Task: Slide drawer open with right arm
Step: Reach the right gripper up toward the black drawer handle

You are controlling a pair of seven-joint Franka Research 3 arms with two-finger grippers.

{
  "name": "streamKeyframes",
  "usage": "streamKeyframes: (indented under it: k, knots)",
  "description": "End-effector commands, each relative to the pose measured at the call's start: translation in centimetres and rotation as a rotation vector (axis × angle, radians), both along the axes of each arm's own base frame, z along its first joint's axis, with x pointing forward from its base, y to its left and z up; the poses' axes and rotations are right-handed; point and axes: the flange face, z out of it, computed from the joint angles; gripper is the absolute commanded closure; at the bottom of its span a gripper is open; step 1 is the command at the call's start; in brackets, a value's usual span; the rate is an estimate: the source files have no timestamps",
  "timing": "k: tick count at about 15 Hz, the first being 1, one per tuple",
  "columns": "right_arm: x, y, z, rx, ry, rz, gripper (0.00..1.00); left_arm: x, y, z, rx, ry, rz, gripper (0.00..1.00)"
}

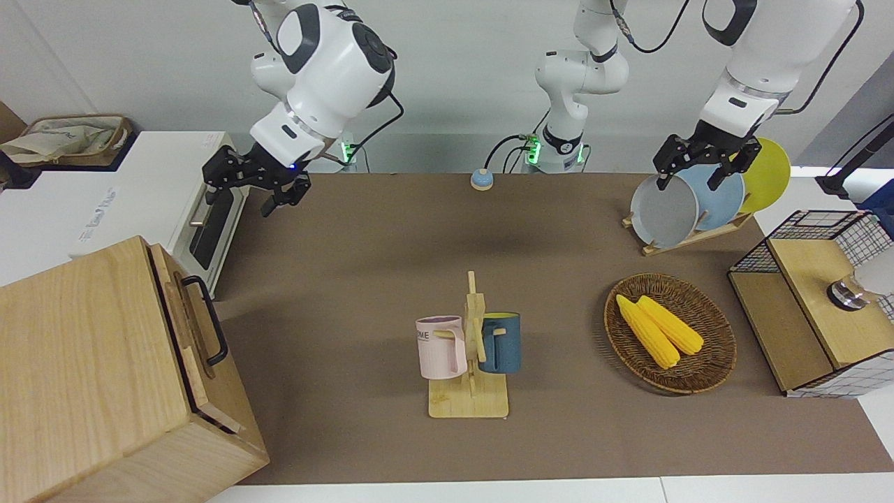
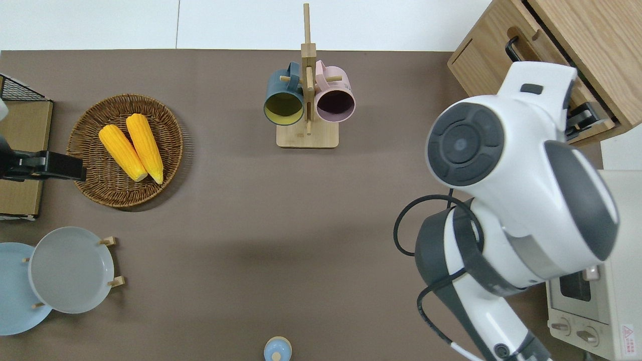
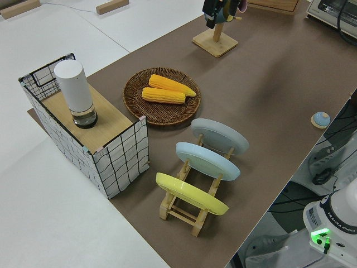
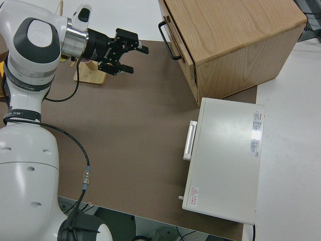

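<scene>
The pale wooden cabinet (image 1: 84, 363) stands at the right arm's end of the table. Its light-wood drawer (image 1: 183, 318) has a black bar handle (image 1: 213, 318), which also shows in the right side view (image 4: 168, 35). In the overhead view the arm hides most of the drawer front (image 2: 476, 65). My right gripper (image 1: 248, 195) is open and empty, in the air over the mat beside the toaster oven. In the right side view it (image 4: 134, 59) points toward the handle, well apart from it. My left arm is parked, its gripper (image 1: 691, 175) open.
A white toaster oven (image 1: 209, 216) sits beside the cabinet, nearer the robots. A mug rack (image 1: 471, 356) with two mugs stands mid-table. A basket of corn (image 1: 712, 363), a plate rack (image 1: 691, 202) and a wire-mesh shelf (image 1: 817, 300) are at the left arm's end.
</scene>
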Motion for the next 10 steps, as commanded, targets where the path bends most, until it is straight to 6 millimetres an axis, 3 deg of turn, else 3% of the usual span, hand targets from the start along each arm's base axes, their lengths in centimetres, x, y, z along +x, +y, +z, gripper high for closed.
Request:
streamKeyframes:
  k: [1,6,10]
  knots:
    - [0.6,1.6,-3.1,-0.134,-0.055,0.033,0.015,0.4,0.0,0.2,0.016,-0.008,-0.008,0.00]
    - [2.4,2.5,-5.6,-0.295,-0.118,0.161,0.015,0.4,0.0,0.2,0.016,-0.008,-0.008,0.00]
    - [3.7,3.1,-9.0,-0.385,-0.199,0.170,0.017,0.4,0.0,0.2,0.014,-0.008,-0.008,0.00]
